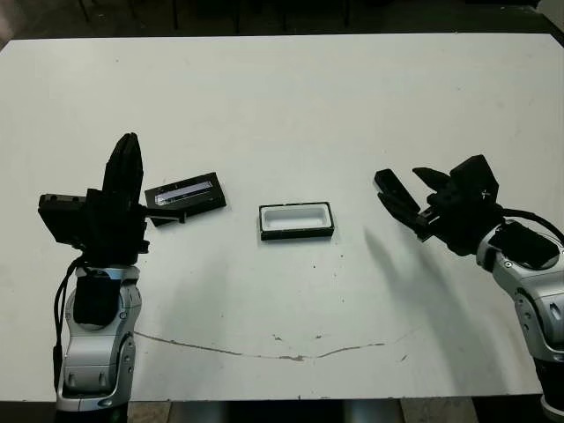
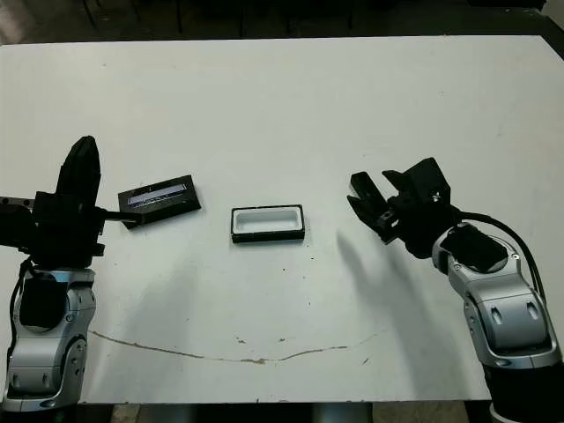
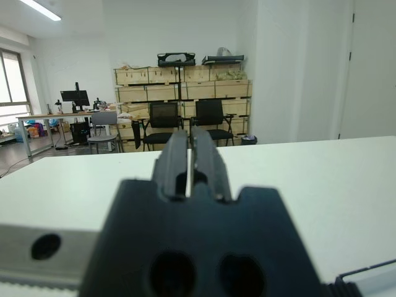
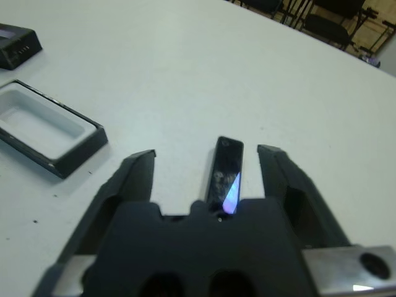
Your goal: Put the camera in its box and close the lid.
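While the camera [image 4: 226, 176] lay flat on the desk [image 1: 291, 97] between the wide-spread fingers of the right gripper [image 4: 207, 162], the box [image 1: 296, 220] was seen open nearby and the lid [image 1: 185, 196] beside the closed, empty left gripper [image 1: 125, 167]; a centred, level pinch across the narrow sides was judged best

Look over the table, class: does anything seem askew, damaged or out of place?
The lid lies askew, angled against the straight-set box. A thin dark scratch runs across the table near its front edge. Nothing is spilled.
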You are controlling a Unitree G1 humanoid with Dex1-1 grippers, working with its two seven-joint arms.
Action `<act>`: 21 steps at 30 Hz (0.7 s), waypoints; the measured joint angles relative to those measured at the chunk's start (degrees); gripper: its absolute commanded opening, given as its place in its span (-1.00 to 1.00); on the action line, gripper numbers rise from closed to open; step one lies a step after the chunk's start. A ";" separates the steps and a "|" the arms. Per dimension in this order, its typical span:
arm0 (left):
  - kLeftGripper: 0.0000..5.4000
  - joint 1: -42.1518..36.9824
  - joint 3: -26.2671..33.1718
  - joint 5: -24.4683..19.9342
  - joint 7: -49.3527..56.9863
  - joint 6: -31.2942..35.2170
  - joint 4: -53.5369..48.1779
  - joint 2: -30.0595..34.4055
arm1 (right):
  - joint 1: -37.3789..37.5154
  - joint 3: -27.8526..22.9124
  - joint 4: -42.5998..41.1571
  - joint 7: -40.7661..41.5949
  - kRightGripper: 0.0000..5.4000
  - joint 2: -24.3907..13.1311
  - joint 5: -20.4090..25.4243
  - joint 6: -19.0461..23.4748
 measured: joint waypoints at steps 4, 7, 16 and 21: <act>-1.00 0.00 0.03 0.00 -0.01 0.00 0.03 0.03 | -0.05 -0.05 1.86 -0.52 0.76 0.17 -0.31 -0.64; -1.00 0.00 0.08 -0.02 -0.41 -0.03 0.15 0.25 | -0.17 -0.17 3.30 -0.65 0.94 0.51 -0.37 -0.64; -1.00 0.00 0.30 -0.27 -1.08 -0.64 0.46 0.31 | -1.17 -0.35 7.42 -1.17 1.00 1.94 -0.96 -1.57; -1.00 0.00 0.69 -0.75 -1.17 -1.03 0.82 0.40 | -1.24 -0.19 8.54 -1.62 1.00 2.27 -1.58 -1.57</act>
